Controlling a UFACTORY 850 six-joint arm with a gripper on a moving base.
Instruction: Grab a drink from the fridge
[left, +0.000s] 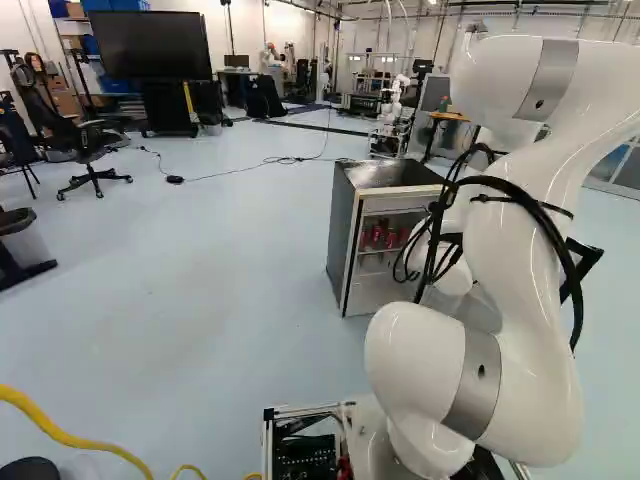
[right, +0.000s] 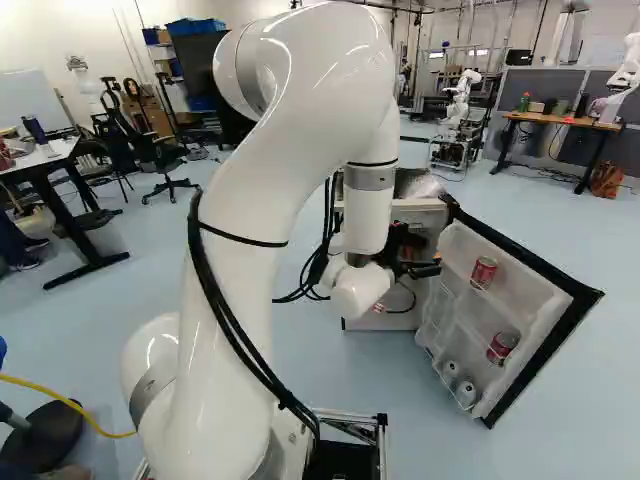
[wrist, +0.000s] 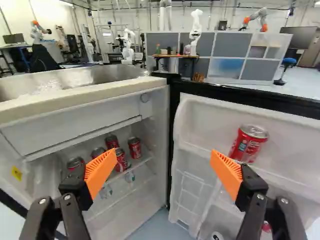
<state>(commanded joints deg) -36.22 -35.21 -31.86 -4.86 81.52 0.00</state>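
Gripper (right: 430, 268) hangs ahead of fridge (wrist: 161, 115), fingers spread wide. Fridge stands open; hinge side lies ahead, between the fingers. Red cans (wrist: 121, 160) sit on an inner shelf, beyond one orange pad (wrist: 100, 172) and partly in the gap. Door (wrist: 290, 142) carries a red can (wrist: 246, 146) ahead of the other pad, second red can (right: 502, 347) lower down.

Bright, diffuse overhead light casts glossy highlights on the arm (right: 260, 200) and leaves the fridge (wrist: 157, 125) interior softly shaded.
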